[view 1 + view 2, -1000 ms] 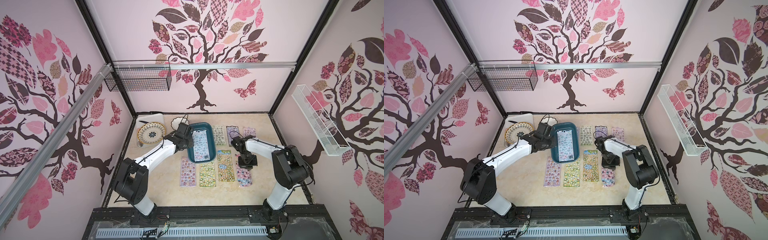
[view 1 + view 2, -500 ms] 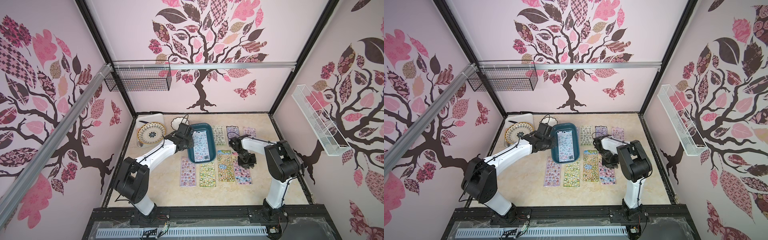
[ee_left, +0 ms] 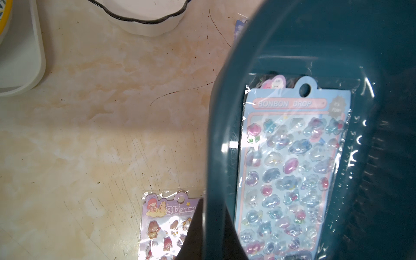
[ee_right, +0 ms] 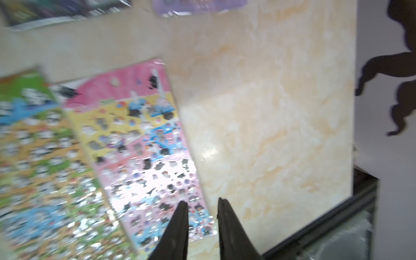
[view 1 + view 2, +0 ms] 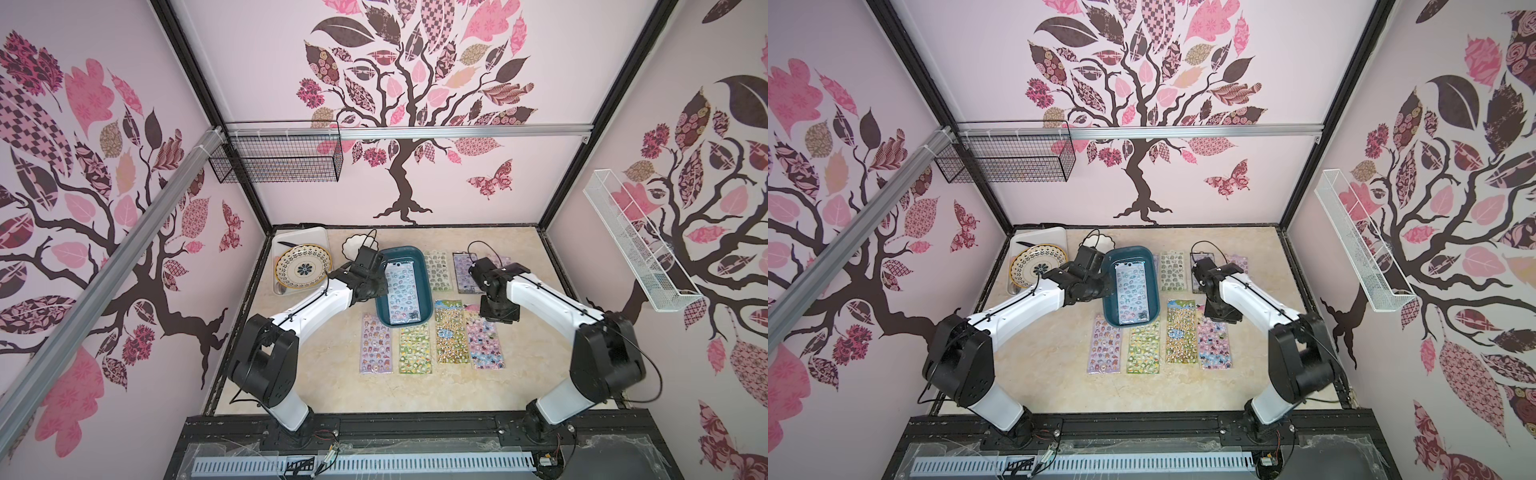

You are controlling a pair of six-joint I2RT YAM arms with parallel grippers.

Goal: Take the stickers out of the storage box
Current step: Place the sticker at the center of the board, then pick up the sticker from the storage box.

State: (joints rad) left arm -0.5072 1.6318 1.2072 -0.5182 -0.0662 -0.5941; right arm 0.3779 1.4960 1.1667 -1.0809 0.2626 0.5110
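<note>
**Unloading step, partly done.** In both top views the box point(image 5: 401, 250) point(image 5: 1128, 250) stands at frame centre on the tabletop point(image 5: 332, 374). A blue sheet point(image 5: 401, 293) lies flat inside it. In the left wrist view a second card point(image 3: 275, 82) peeks out from under that sheet's top edge. The other stickers point(image 5: 449, 330) lie outside, in rows below and to the right of the box.

The left end effector point(image 3: 212, 218) pinches the box wall, one finger outside and one inside, which steadies the box. The right end effector point(image 4: 202, 201) is slightly spread and empty. It hangs over the pink sheet point(image 4: 144, 146), which rests on the tabletop at the right end of the lower row.

The likely next move is for the right end effector to cross to the box. It would need to raise an edge of the glossy blue sheet before it can grip it.
</note>
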